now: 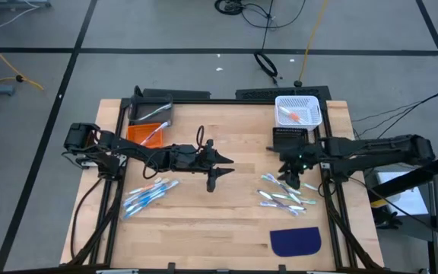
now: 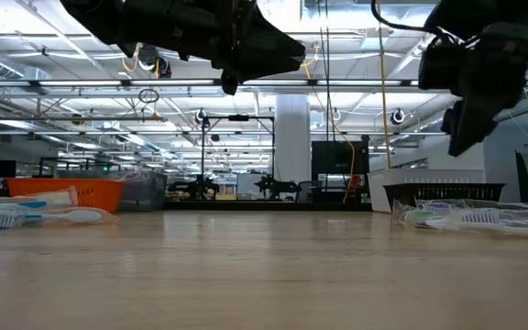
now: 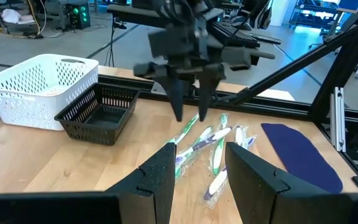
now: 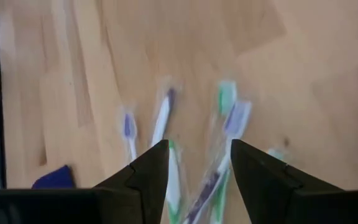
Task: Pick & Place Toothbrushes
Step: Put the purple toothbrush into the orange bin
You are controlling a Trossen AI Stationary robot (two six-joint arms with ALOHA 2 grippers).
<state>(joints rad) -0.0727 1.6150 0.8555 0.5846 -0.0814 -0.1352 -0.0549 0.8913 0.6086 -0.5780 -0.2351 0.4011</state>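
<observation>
1. Toothbrushes are lying in two loose piles on the wooden surface (image 1: 226, 205): a left pile (image 1: 149, 195) with blue accents near the left edge, and a right pile (image 1: 286, 196) with green and purple accents near the right side.
2. At the back left, an orange bin (image 1: 147, 134) is sitting just in front of a dark grey bin (image 1: 150, 111); something pale is lying in the orange one, too small to tell.
3. The left gripper (image 1: 217, 172) is hanging over the middle of the surface, well apart from both piles. Its jaws are standing open with nothing between them, and in the left wrist view its fingers (image 3: 160, 177) are pointing toward the right pile.
4. At the back right, a white basket (image 1: 299, 111) is holding a few pink or orange-accented items, and a black basket (image 1: 290, 138) is sitting just in front of it.
5. The right gripper (image 1: 293, 179) is hovering just above the back end of the right pile, in front of the black basket. Its jaws are standing open and empty, and in the right wrist view the toothbrushes are lying directly beneath its fingers (image 4: 148, 177).
6. A dark blue mat (image 1: 295, 241) is lying flat near the front edge, in front of the right pile.
</observation>
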